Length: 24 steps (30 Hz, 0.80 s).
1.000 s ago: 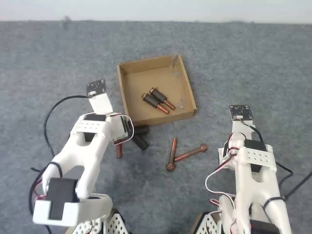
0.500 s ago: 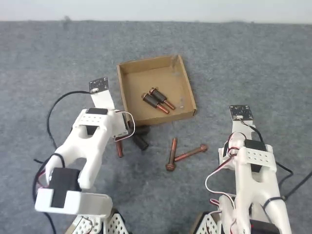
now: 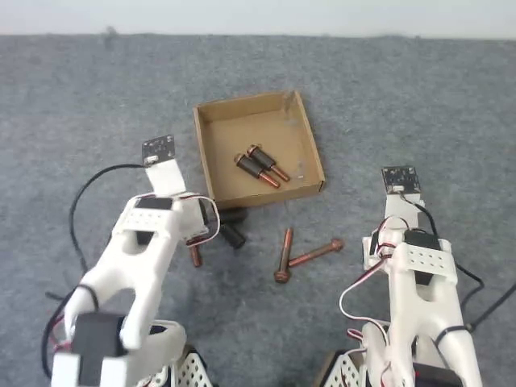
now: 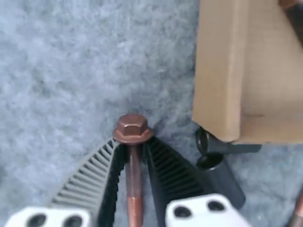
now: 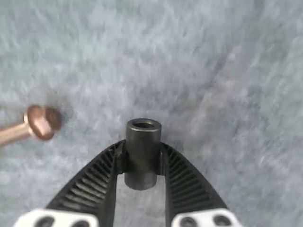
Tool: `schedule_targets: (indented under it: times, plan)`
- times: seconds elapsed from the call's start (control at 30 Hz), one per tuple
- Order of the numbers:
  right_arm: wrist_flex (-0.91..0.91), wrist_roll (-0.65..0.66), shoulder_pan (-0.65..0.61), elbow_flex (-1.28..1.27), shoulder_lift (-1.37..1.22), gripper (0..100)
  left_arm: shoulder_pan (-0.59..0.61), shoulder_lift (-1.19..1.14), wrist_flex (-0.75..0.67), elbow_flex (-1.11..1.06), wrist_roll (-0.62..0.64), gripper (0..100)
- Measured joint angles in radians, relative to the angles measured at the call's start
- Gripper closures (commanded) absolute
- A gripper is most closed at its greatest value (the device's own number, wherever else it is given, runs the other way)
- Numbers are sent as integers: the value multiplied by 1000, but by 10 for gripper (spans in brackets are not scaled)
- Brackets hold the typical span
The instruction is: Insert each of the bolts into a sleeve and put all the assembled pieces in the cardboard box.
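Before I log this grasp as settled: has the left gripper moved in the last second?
Yes, slightly: in the high view the left gripper, shut on a bolt, has drawn back toward its arm's base, away from the cardboard box.

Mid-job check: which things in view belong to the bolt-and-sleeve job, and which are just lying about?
Job: brown cardboard box; two assembled bolt-and-sleeve pieces inside; copper hex bolt in left jaws; black metal sleeve in right jaws; two loose copper bolts; two loose black sleeves.
Lying about: black cable; grey carpet.

High cam: fixed, looks down over mat (image 3: 403, 97). Wrist cams: close, low. Left wrist and high share cardboard box (image 4: 222, 71) corner.
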<state>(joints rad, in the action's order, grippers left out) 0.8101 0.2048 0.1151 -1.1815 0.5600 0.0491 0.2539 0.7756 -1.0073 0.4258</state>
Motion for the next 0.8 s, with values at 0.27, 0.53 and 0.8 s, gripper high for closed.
schedule_targets:
  times: [0.27, 0.53, 0.8]
  plan:
    - [-255, 0, -78, 0, 0, 991, 34, 89, -55, -66, 3, 988]
    - [-655, 0, -172, 0, 0, 990, 41, 89, -55, -66, 2, 988]
    - [-845, 0, -269, 0, -2, 990, 41, 89, -55, -66, 2, 988]
